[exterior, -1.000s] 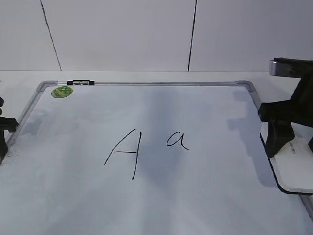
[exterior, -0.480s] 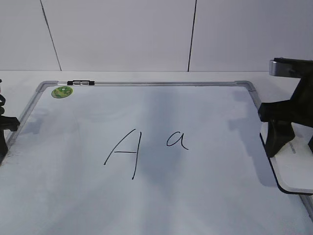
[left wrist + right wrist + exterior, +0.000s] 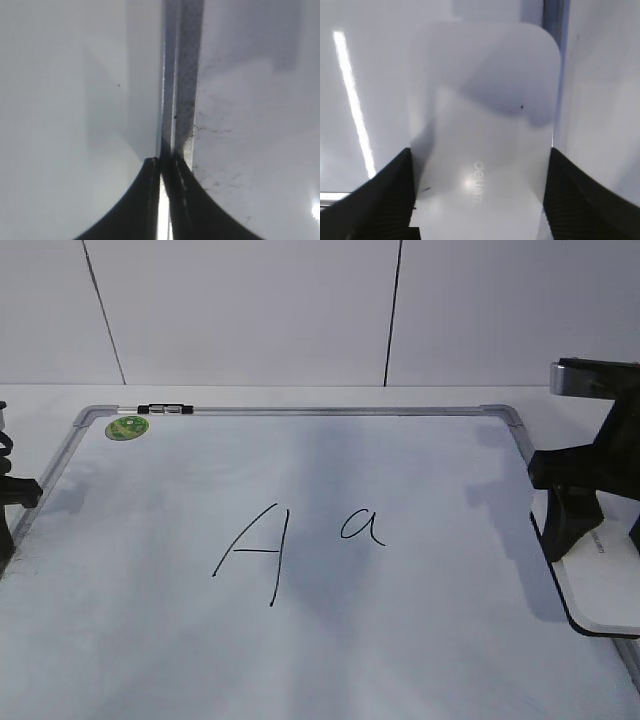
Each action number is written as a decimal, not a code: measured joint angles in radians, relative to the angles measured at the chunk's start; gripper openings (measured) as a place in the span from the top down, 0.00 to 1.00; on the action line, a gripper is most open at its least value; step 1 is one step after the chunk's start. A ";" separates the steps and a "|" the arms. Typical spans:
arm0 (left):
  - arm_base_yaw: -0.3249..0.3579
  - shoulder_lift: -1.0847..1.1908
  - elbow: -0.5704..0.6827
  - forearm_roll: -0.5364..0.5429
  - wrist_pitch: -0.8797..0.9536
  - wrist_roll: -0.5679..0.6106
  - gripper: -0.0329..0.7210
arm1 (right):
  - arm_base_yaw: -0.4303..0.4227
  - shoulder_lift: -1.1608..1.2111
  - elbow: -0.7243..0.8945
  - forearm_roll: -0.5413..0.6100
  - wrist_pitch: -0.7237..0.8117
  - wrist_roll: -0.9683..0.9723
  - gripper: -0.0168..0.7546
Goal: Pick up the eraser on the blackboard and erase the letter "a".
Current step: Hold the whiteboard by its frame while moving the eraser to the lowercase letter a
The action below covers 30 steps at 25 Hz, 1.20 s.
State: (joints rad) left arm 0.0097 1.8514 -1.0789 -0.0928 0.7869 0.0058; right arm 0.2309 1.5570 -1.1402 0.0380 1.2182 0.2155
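The blackboard (image 3: pixel 420 650) is a white board with a grey frame lying flat. The small letter "a" (image 3: pixel 362 527) is written near its middle. The white eraser (image 3: pixel 603 585) is held above the board's right edge; it also shows in the right wrist view (image 3: pixel 485 95) with grey lettering on top. My right gripper (image 3: pixel 598 550) (image 3: pixel 480 200) is closed on the eraser, one finger against each long side. My left gripper (image 3: pixel 8 525) (image 3: pixel 162 165) is shut and empty over the board's left frame (image 3: pixel 182 75).
A taller capital "A" (image 3: pixel 255 552) is written left of the small "a". A round green sticker (image 3: pixel 127 426) sits in the far left corner, with a black and silver clip (image 3: pixel 165 409) on the far frame. A white wall stands behind.
My left gripper has closed at the board's edge. The right gripper and the eraser have not moved.
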 joint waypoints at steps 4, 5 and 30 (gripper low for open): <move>0.000 0.000 0.000 0.004 0.000 0.000 0.94 | 0.000 0.000 0.000 0.007 0.000 -0.019 0.28; 0.000 0.000 0.000 0.004 0.000 0.000 0.94 | 0.000 0.000 0.000 0.008 0.000 -0.023 0.28; 0.000 0.000 0.000 0.006 0.001 0.000 0.94 | 0.141 0.294 -0.349 0.027 0.002 -0.073 0.28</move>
State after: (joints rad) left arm 0.0097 1.8514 -1.0789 -0.0865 0.7878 0.0058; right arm 0.3719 1.8505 -1.4890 0.0646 1.2200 0.1427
